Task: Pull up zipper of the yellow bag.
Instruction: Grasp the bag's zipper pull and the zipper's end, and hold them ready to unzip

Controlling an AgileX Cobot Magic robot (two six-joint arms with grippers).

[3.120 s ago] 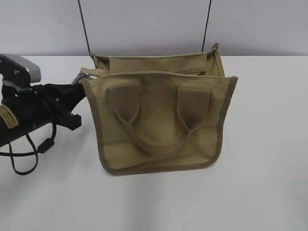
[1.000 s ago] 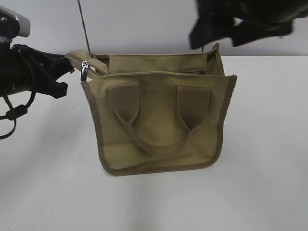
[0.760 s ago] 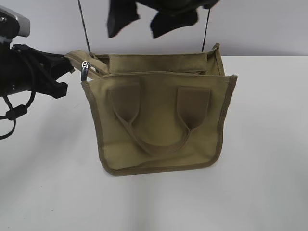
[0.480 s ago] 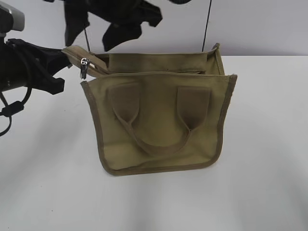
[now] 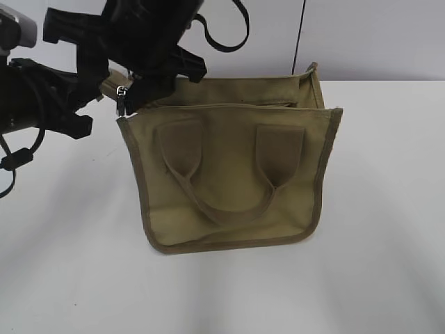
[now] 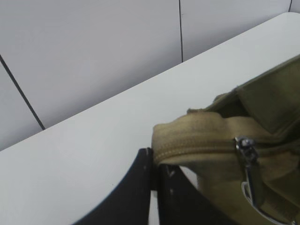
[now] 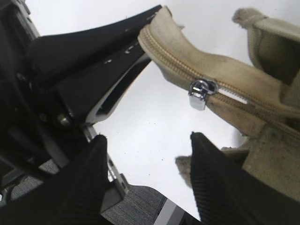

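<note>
Arriving right gripper [image 7: 147,164] beside zipper [image 7: 202,93]

A white bench [image 5: 375,209] fills the near and middle ground, its surface plain and matte, with soft grey shadows across the left and near part. Behind its far edge stands a pale grey wall [image 5: 375,35]. Two thin dark vertical seams [image 5: 299,35] run down the wall, one at the left and one right of centre. In the left wrist view the bench's far edge crosses at a slant, with a rounded corner at the far right.
</note>
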